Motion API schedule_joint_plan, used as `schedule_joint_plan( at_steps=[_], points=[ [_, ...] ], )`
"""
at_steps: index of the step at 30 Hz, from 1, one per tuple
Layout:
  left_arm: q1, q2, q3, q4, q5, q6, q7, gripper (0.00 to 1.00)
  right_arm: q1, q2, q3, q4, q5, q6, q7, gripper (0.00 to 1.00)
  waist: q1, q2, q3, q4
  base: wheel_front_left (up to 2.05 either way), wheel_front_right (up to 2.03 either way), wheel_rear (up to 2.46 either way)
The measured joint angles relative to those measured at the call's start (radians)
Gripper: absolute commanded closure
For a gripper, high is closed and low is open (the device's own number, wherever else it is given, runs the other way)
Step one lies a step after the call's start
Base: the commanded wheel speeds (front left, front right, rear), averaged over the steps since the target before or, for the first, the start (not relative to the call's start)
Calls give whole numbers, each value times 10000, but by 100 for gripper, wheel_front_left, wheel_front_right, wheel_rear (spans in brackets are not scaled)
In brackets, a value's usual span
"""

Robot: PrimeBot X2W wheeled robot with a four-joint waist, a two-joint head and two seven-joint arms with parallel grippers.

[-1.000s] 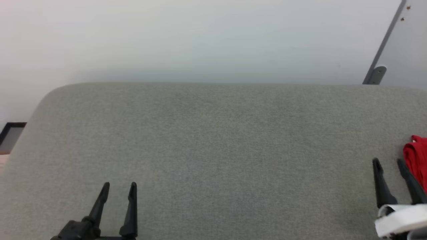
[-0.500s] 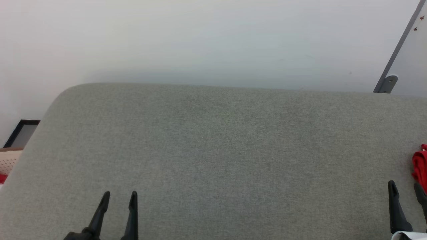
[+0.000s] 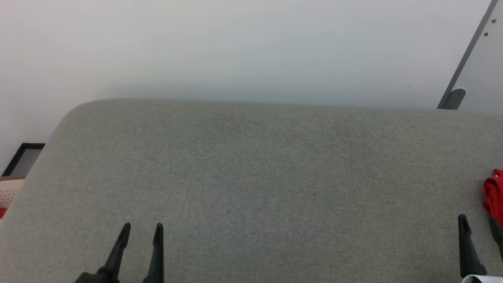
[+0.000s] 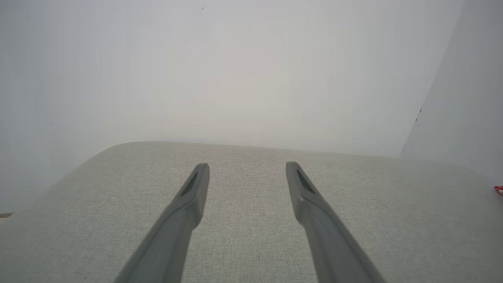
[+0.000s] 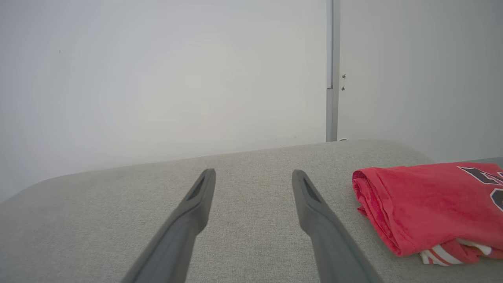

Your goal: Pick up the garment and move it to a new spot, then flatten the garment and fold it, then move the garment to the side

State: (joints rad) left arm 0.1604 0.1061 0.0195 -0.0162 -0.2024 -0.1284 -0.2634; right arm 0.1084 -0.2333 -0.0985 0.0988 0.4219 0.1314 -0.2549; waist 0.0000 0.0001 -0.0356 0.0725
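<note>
You see a grey woven-fabric table top [image 3: 251,165] with rounded far corners, set against a white wall. The left gripper [image 3: 142,226], at the near left, has its two dark fingers spread wide, with nothing held between them. The right gripper [image 5: 254,173], at the near right, stands equally wide and empty. The folded red jersey garment [image 5: 424,204], with red-and-white striped trim at its near edge and part of a black number on top, lies on the fabric just to the right of the right gripper and is not gripped.
</note>
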Motion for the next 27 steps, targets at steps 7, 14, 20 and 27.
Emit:
schedule_joint_plan(
  at_steps=[7, 14, 20, 27],
  points=[
    [9, -13, -25, -12, -184, 0, 0, 0, 9, 38, 46, -84, -35, 0, 13, 0, 0, 0, 19, -46, 0, 0, 0],
    [176, -153, -123, 602, -326, 8, 27, 100, 182, 389, 138, 468, 52, 0, 56, 100, 0, -1, 24, -64, 0, 0, 0],
    [124, -150, -121, 750, -1486, 12, 274, 100, 168, 512, 132, 575, 949, 0, 362, 100, 0, 0, 42, -96, 0, 0, 0],
    [-133, -136, -111, 961, -2782, 10, 537, 100, -21, 621, 113, 656, 2038, 0, 677, 100, 0, 0, 62, -133, 0, 0, 0]
  ],
)
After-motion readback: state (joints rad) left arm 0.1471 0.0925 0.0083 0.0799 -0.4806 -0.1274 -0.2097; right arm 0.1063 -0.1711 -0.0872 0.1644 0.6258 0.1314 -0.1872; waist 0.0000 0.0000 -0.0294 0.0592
